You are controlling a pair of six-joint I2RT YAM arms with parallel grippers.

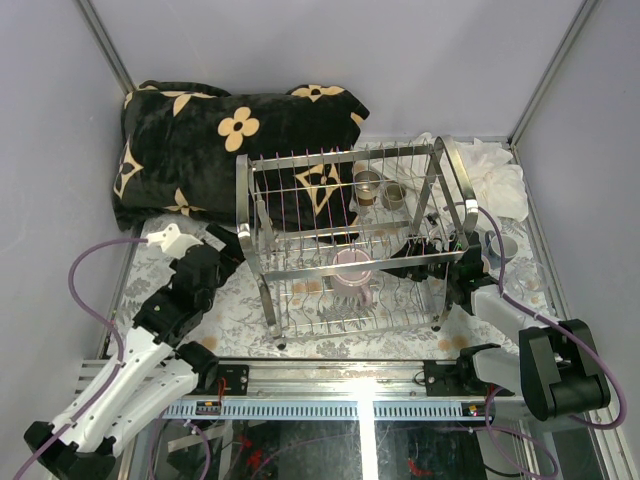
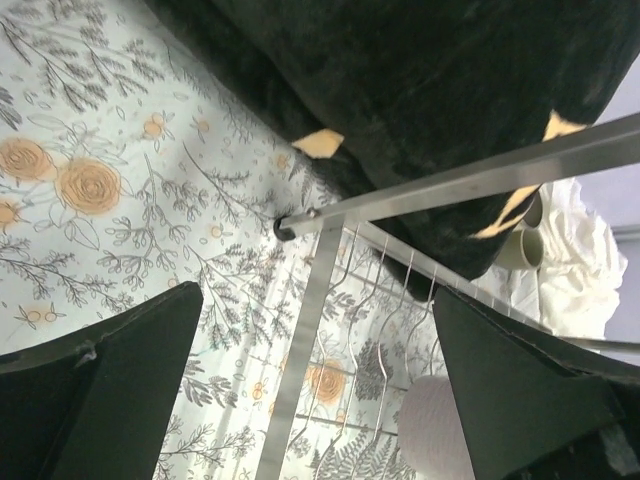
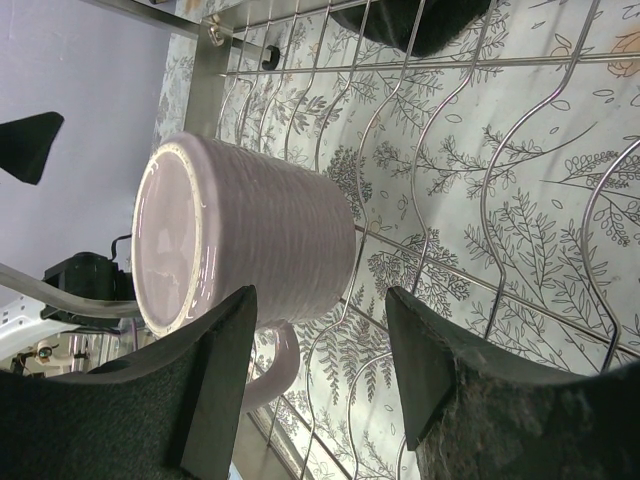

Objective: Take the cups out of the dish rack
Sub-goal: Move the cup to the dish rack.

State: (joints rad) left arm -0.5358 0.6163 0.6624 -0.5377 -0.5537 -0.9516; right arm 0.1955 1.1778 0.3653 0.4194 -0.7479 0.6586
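The chrome wire dish rack (image 1: 262, 215) stands mid-table. A pink-mauve mug (image 1: 352, 270) sits upside down on its lower tier. Two beige cups (image 1: 368, 183) stand on the table behind the rack, at the back right. My right gripper (image 1: 405, 262) reaches into the lower tier from the right. In the right wrist view the mug (image 3: 250, 240) lies just beyond the left finger, its handle (image 3: 275, 365) beside that finger. The right gripper (image 3: 320, 370) is open, with only rack wire between its fingers. My left gripper (image 1: 228, 248) hangs wide open at the rack's left end, its jaws (image 2: 318, 380) holding nothing.
A black blanket (image 1: 200, 140) with tan flowers lies bunched behind and left of the rack. A white cloth (image 1: 500, 175) is crumpled at the back right. A small cup (image 1: 497, 243) stands on the floral tablecloth (image 1: 230, 300) right of the rack. Enclosure walls close three sides.
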